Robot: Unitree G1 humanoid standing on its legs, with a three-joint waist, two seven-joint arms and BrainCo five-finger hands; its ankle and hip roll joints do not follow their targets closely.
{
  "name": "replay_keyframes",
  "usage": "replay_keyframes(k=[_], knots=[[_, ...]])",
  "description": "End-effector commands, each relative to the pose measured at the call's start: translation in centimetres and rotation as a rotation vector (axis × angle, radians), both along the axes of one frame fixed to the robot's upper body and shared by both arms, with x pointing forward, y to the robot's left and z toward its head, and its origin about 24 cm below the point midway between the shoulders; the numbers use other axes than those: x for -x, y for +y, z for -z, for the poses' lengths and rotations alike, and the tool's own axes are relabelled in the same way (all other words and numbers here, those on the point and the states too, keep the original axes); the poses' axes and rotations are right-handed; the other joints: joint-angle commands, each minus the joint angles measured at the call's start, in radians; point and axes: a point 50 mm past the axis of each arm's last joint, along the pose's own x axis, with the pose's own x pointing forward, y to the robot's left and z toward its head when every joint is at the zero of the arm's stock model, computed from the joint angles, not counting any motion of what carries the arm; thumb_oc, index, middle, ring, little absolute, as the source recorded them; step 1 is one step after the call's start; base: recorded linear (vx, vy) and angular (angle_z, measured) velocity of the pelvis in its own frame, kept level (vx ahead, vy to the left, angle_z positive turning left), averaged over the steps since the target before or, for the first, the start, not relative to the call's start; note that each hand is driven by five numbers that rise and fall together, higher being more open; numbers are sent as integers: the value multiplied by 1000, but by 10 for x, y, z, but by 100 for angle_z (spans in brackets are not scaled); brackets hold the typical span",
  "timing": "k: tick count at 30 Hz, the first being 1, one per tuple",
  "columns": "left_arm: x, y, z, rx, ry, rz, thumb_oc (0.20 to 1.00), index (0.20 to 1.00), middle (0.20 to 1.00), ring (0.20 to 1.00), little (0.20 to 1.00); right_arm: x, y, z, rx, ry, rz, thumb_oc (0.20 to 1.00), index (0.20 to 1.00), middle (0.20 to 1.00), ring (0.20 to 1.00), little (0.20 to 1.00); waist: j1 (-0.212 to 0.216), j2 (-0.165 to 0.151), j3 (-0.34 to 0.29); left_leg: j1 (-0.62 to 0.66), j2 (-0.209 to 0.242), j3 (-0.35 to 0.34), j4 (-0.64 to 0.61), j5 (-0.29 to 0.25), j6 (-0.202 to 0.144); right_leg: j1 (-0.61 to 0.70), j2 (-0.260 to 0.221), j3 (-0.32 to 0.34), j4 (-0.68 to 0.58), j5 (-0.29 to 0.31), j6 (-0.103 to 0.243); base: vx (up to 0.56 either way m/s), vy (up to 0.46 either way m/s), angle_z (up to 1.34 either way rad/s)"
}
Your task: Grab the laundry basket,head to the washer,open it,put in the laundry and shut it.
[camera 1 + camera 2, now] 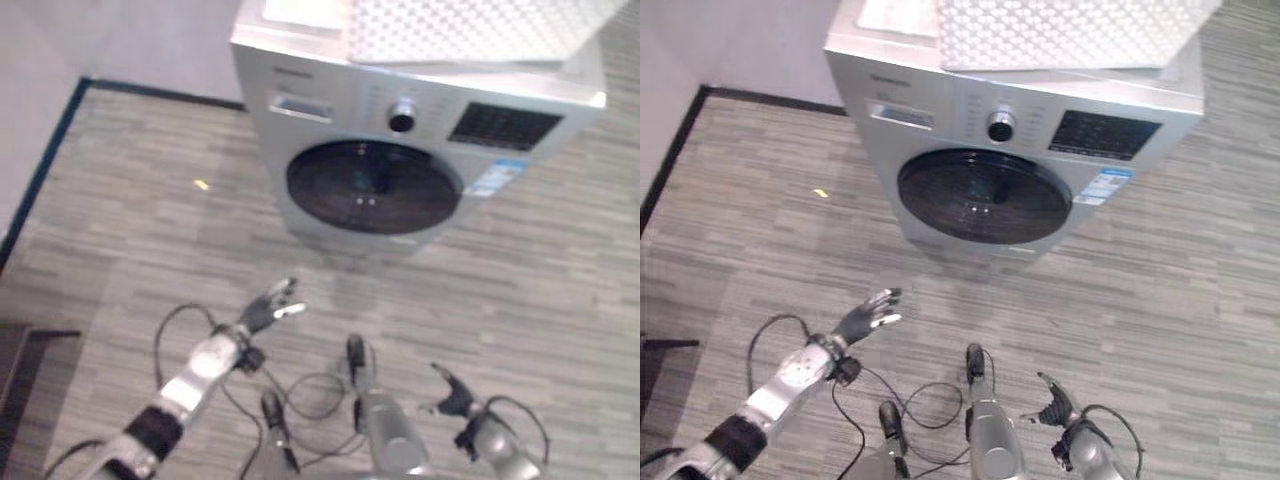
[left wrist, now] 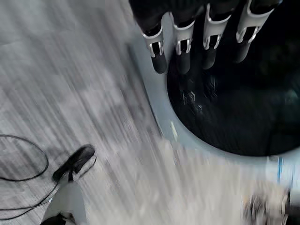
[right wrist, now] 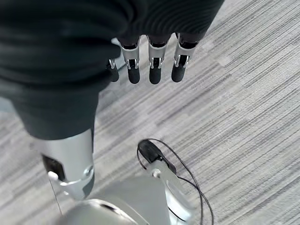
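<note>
The silver-grey front-loading washer of sheet metal (image 1: 1020, 150) is found standing on the grey wood-grain plank floor (image 1: 1180, 300), its round dark-glass door (image 1: 985, 195) shut flush with the front panel. The white perforated plastic laundry basket (image 1: 1070, 30) is seen resting on the washer's top, touching neither hand. The left hand (image 1: 866, 316) is held out low in front of the washer, well apart from the door, with fingers (image 2: 180, 44) extended and relaxed and nothing held. The right hand (image 1: 1058, 408) is kept lower and nearer the body, its fingers (image 3: 154, 70) likewise loosely straight and empty. The door-opening step is judged to be in hand and not yet begun. Several risks are noted. The door is a smooth, glossy, convex disc and no handle or recess can be made out from here; a reach aimed at the glass centre is expected to slide off rather than catch. The round metal control knob (image 1: 1001, 126) and the dark display panel (image 1: 1103, 133) sit just above the door, so a high approach could turn or press them. The basket overhangs the top at one side; a jolt to the cabinet could shift it. The door's swing could be blocked by the hand itself if it is placed in that arc. The floor appears matte and flat.
</note>
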Motion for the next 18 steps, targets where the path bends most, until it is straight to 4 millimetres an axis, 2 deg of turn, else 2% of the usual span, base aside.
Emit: replay_keyframes(k=[1, 4, 5, 6, 10, 13, 14, 18], knots=[[12, 21, 4, 124, 4, -88, 1000, 1000, 1000, 1000, 1000, 17, -11, 6, -18, 42, 35, 1000, 1000, 1000, 1000, 1000, 28, -25, -52, 81, 12, -30, 66, -100, 23, -17, -74, 23, 111, -90, 98, 18, -3, 10], [40, 52, 30, 84, 107, -223, 1000, 1000, 1000, 1000, 1000, 27, -15, 12, -32, 82, 72, 1000, 1000, 1000, 1000, 1000, 50, -30, -73, 92, 10, -47, 71, -90, 24, 27, -76, 18, 88, -84, 99, 40, -9, 22], [40, 52, 29, 83, 106, -224, 1000, 1000, 1000, 1000, 1000, 26, -14, 12, -33, 81, 71, 1000, 1000, 1000, 1000, 1000, 48, -33, -74, 89, 7, -49, 70, -86, 25, 25, -79, 17, 86, -80, 99, 48, 7, 26], [59, 70, 44, 37, 159, -325, 1000, 1000, 1000, 1000, 1000, 30, -16, 14, -47, 89, 100, 1000, 1000, 1000, 1000, 1000, 68, -32, -87, 107, 7, -61, 70, -83, 25, 62, -76, 9, 70, -80, 101, 45, 12, 11], [92, 93, 65, -19, 227, -526, 1000, 1000, 1000, 1000, 1000, 39, -17, 25, -62, 126, 177, 1000, 1000, 1000, 1000, 1000, 99, -38, -114, 143, 1, -88, 66, -66, 29, 130, -75, -6, 49, -79, 101, 38, 16, 21], [112, 100, 82, -29, 298, -661, 1000, 1000, 1000, 1000, 1000, 43, -14, 32, -79, 148, 238, 1000, 1000, 1000, 1000, 1000, 113, -46, -131, 162, -7, -105, 63, -57, 32, 169, -85, -23, 39, -81, 102, 15, 18, 15], [112, 100, 82, -29, 298, -661, 1000, 1000, 1000, 1000, 1000, 43, -14, 32, -79, 148, 238, 1000, 1000, 1000, 1000, 1000, 112, -45, -130, 163, -7, -106, 63, -57, 32, 171, -85, -23, 38, -81, 102, 2, 17, 15], [141, 95, 111, -30, 465, -800, 1000, 1000, 1000, 1000, 1000, 53, -9, 46, -94, 225, 327, 1000, 1000, 1000, 1000, 1000, 132, -49, -153, 191, -10, -127, 56, -63, 32, 223, -94, -48, 26, -92, 103, 12, 24, 20]])
